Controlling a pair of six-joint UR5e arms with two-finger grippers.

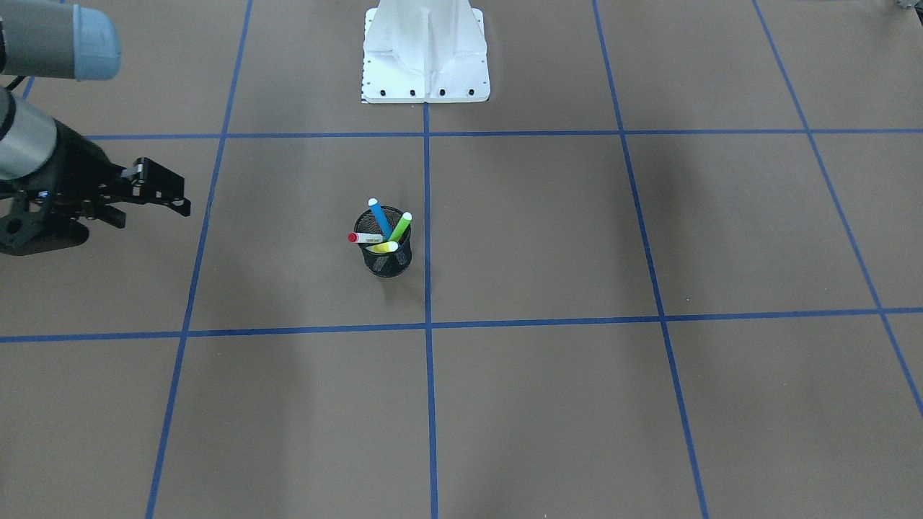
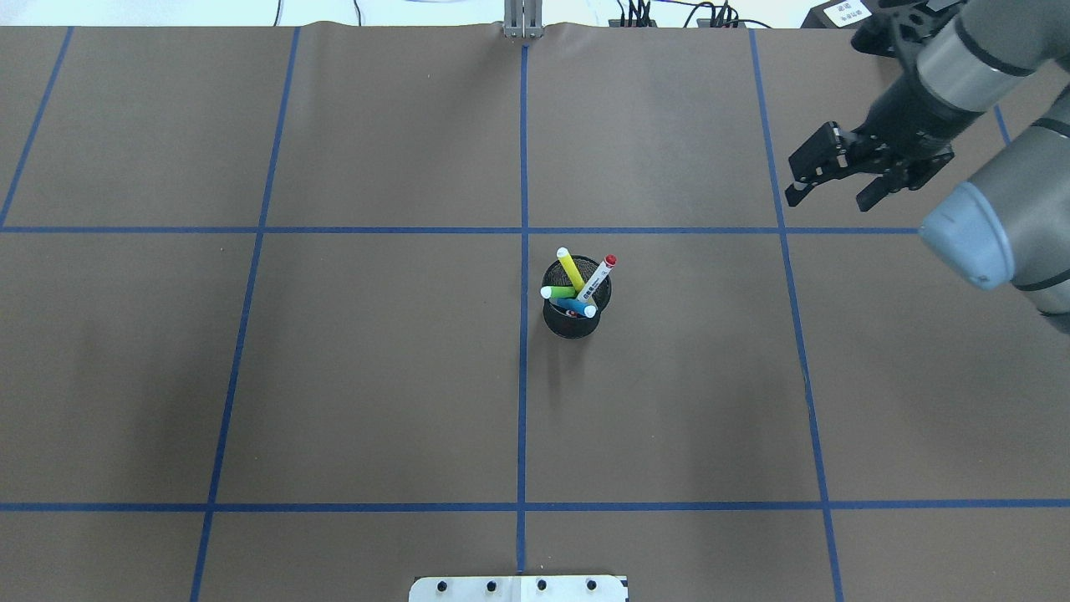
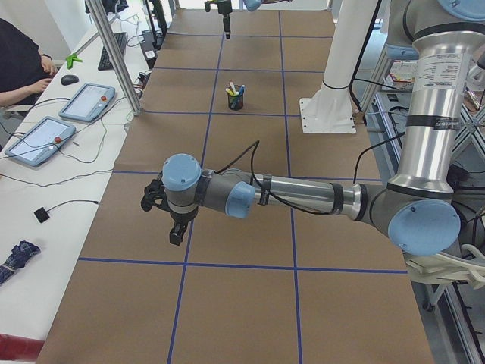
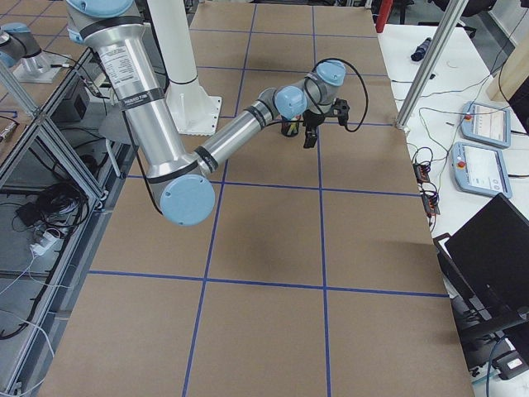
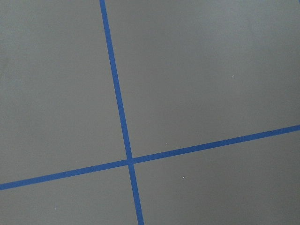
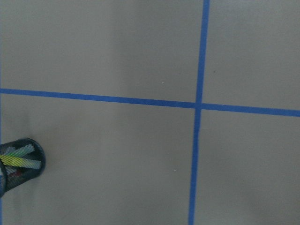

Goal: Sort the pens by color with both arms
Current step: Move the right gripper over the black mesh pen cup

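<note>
A black mesh cup (image 1: pixel 386 261) stands near the table's centre and holds all the pens, leaning outward. They are a blue pen (image 1: pixel 378 218), a green pen (image 1: pixel 400 227), a yellow pen (image 1: pixel 384 247) and a white pen with a red cap (image 1: pixel 364 238). From overhead the cup (image 2: pixel 573 322) shows the yellow pen (image 2: pixel 571 269) and the white pen (image 2: pixel 597 278) uppermost. My right gripper (image 2: pixel 826 199) hovers far right of the cup, open and empty. My left gripper (image 3: pixel 171 227) shows only in the exterior left view, high over bare table far from the cup (image 3: pixel 236 98); I cannot tell its state.
Blue tape lines (image 2: pixel 523 376) divide the brown table into squares. The white mounting base (image 1: pixel 425 65) stands at the robot's edge. A seated person (image 3: pixel 19 64), touch panels (image 3: pixel 83 102) and a metal post (image 3: pixel 117 61) line the far side; a laptop (image 4: pixel 496 248) sits there too.
</note>
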